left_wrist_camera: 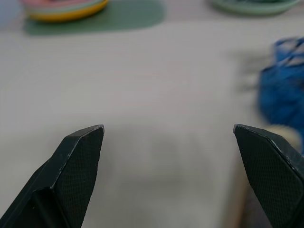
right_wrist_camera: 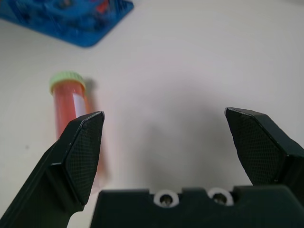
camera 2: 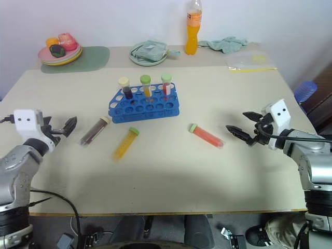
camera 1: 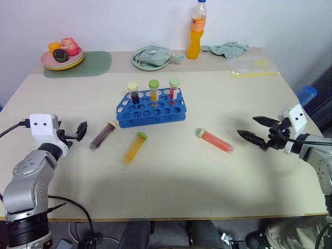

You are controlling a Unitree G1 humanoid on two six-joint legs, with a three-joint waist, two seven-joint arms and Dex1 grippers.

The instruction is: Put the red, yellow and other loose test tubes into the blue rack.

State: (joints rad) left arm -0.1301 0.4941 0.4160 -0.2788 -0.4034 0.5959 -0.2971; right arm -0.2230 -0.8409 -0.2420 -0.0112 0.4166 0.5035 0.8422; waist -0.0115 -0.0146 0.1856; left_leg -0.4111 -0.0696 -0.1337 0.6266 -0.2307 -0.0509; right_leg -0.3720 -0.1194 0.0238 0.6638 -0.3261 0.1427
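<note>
A smooth, matte cream table (camera 1: 171,181) carries a bright blue plastic rack (camera 1: 151,108), a flat rectangle pierced with rows of round holes, sitting near the table's middle. Three capped tubes already stand upright in its back row: one dark (camera 1: 134,92), one yellow (camera 1: 154,90), one red (camera 1: 174,88). Three more clear plastic cylinders lie flat on the table in front of the rack. The maroon tube (camera 1: 103,135), with a cream cap, lies slanted just off the rack's left front corner; the yellow tube (camera 1: 134,148), green-capped, lies beside it toward the middle; the red tube (camera 1: 215,140), with a pale green cap, lies to the right, apart from the other two. The left claw (camera 1: 78,132), its two black wedge-shaped fingers (left_wrist_camera: 78,161) finely textured, is spread wide and empty, close to the maroon tube but not touching it. The right claw (camera 1: 256,129) also stands wide open and empty, its tips pointing toward the red tube, a short gap away. Along the far edge stand a tall orange drink bottle (camera 1: 195,31), a pale green plate (camera 1: 150,58) holding something crumpled, a rumpled grey-green cloth (camera 1: 228,49), and a stack of coloured plates (camera 1: 62,58) with toy food on a rounded green mat (camera 1: 88,65).
</note>
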